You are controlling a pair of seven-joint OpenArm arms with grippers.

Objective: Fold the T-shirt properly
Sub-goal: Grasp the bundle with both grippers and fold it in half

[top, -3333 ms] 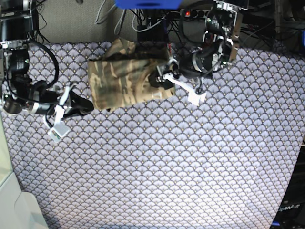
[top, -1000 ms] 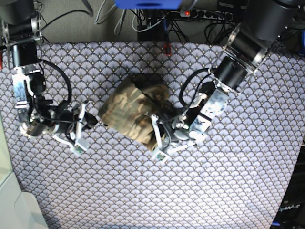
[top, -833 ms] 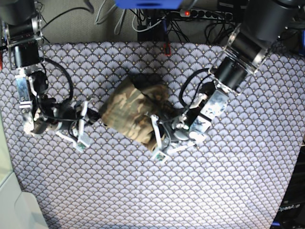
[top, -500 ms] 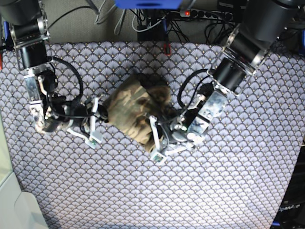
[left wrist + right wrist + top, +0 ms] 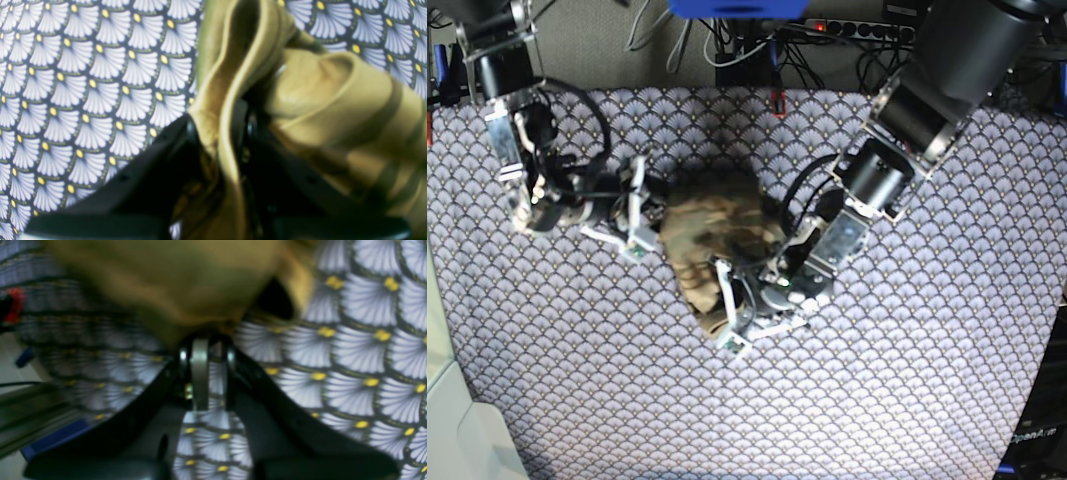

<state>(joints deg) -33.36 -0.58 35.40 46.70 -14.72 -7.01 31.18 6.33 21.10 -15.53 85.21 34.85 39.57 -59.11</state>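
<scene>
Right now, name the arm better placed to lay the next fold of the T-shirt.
Left, probably. The left gripper is shut on a T-shirt edge; the right gripper sits at the cloth's rim, its hold unclear.

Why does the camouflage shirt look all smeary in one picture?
In the right wrist view the camouflage cloth T-shirt is a motion-blurred olive smear. In the left wrist view its folds are softly out of focus. In the base view it looks sharper, unevenly lit.

T-shirt [image 5: 712, 240]: bunched tighter | right end effector [image 5: 649, 205]: moved in against its edge
</scene>
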